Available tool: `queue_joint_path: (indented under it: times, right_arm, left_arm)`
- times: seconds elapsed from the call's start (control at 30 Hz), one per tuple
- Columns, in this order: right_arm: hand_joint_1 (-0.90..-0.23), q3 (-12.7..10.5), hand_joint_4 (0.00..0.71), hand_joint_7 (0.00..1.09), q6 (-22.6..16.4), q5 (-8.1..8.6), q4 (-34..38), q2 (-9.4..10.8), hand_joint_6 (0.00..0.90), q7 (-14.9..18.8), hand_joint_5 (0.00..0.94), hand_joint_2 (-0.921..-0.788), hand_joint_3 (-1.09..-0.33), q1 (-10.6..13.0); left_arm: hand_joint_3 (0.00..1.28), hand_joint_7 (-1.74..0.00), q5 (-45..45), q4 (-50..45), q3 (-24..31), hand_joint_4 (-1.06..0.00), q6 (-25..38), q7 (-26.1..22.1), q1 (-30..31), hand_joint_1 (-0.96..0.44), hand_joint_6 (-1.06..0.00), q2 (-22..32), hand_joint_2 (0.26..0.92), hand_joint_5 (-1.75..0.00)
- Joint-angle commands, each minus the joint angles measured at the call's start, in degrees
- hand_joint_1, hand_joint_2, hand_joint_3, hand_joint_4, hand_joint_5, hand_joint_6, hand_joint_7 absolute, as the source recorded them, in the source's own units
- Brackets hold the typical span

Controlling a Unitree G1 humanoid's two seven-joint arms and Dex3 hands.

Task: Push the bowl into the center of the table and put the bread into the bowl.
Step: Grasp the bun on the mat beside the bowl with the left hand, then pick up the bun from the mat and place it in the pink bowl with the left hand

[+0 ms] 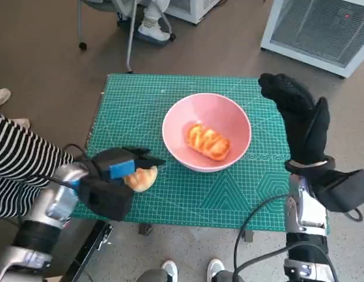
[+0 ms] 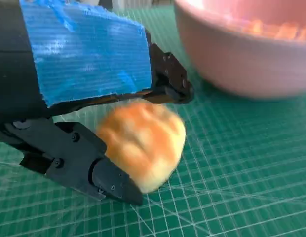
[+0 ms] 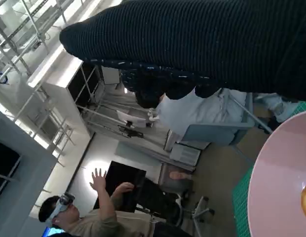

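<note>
- While my left hand (image 1: pixel 111 179) sits at the near left of the green mat (image 1: pixel 170 200), its fingers (image 2: pixel 84 168) pinch a bread roll (image 2: pixel 143 145) resting on the mat.
- Right of that roll, the pink bowl (image 1: pixel 235 117) stands about mid-table, holding another bread piece (image 1: pixel 208 141).
- At the right edge my right hand (image 1: pixel 299 117) is raised beside the bowl, holding nothing; I cannot tell whether its fingers are spread.

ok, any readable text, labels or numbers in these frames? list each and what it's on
None legible in any view.
Cutting mat: fine white print runs beside its grid near the right edge, too small to read.
Blue tape on the left hand: blank.
Pink bowl and both breads, one in the bowl, one held by the left hand: no markings.
White appliance: a red light, no readable label.
</note>
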Motion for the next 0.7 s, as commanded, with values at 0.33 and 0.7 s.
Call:
queue_joint_path:
  times: [0.33, 0.7]
  right_arm:
    - [-0.762, -0.4, 0.181, 0.56, 1.6, 0.5, -1.9, -1.0, 0.038, 0.7, 0.0, -0.921, -0.747, 3.0]
    - [-0.759, -0.4, 0.18, 0.56, 1.5, 0.25, -1.5, -1.0, 0.037, 0.5, 0.0, -0.921, -0.747, 3.1]
  left_arm:
    - [0.1, -1.17, -3.8, -2.6, 2.4, -0.65, -2.9, -1.0, 0.0, 0.0, -0.63, 2.9, 0.91, -1.16]
    - [0.14, -1.18, -12.0, -11.0, 9.3, -0.58, -5.2, -0.8, 1.6, 0.0, -0.58, 4.9, 0.92, -1.31]
